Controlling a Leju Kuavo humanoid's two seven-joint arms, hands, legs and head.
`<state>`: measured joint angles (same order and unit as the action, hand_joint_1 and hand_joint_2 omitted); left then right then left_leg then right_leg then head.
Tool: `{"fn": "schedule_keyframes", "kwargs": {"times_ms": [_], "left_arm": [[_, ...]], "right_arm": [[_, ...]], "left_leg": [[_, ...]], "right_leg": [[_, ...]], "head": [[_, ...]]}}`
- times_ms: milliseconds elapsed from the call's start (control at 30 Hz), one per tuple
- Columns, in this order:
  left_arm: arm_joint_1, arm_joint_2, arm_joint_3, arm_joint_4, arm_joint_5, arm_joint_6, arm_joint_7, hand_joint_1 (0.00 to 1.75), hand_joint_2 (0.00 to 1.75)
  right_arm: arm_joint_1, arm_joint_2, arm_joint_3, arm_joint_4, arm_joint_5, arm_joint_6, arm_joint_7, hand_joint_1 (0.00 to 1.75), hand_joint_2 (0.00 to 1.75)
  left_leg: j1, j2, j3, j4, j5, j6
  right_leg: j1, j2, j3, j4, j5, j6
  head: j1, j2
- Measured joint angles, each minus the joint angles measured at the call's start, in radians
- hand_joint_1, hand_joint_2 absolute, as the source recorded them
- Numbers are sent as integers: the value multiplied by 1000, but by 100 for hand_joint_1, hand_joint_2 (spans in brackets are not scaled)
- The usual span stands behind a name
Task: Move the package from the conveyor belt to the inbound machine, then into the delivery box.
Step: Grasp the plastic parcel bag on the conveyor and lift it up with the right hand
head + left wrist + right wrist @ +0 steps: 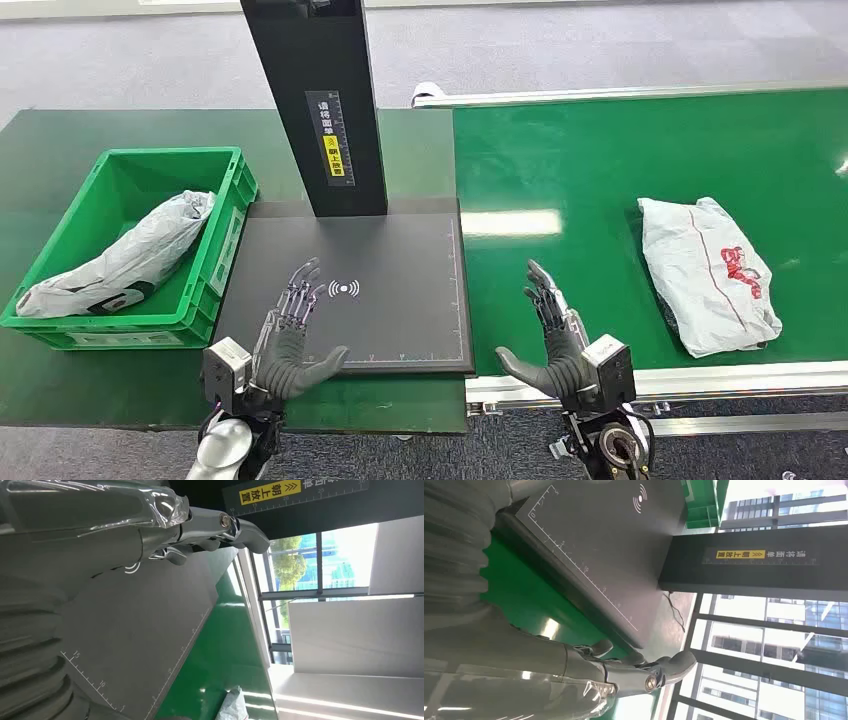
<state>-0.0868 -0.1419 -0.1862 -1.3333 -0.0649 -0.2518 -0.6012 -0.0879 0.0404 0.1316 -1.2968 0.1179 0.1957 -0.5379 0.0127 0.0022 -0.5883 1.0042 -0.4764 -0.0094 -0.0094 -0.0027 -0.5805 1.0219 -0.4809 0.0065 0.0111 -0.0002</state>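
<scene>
Green conveyor belt [600,160] is carrying the white package [708,272] well off to my right, untouched. Both hands are hovering empty with fingers spread: my left hand [291,340] over the dark inbound machine [400,300], my right hand [553,340] over the belt. Another bagged parcel [120,258] is lying in the green delivery box [225,215]

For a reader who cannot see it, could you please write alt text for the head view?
A white package lies on the green conveyor belt at right, untouched, while the left hand and right hand hover open. The black inbound machine sits between them, and a green delivery box at left holds another grey package.
</scene>
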Motion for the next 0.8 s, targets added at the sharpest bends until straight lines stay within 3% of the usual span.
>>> {"fn": "schedule_keyframes", "kwargs": {"times_ms": [200,467,800], "left_arm": [[0,0,0,0,0,0,0,0,175],[6,0,1,-3,0,3,0,0,175],[14,2,2,-20,0,3,6,0,175]], "right_arm": [[0,0,0,0,19,-15,5,0,175],[-1,-9,-50,-13,99,-139,23,0,175],[-19,-28,-185,-44,52,-65,29,0,175]], "left_leg": [[0,0,0,0,0,0],[0,0,0,0,0,0],[0,0,0,0,0,0]], "right_leg": [[0,0,0,0,0,0],[0,0,0,0,0,0],[0,0,0,0,0,0]], "head": [[0,0],[0,0],[0,0]]}}
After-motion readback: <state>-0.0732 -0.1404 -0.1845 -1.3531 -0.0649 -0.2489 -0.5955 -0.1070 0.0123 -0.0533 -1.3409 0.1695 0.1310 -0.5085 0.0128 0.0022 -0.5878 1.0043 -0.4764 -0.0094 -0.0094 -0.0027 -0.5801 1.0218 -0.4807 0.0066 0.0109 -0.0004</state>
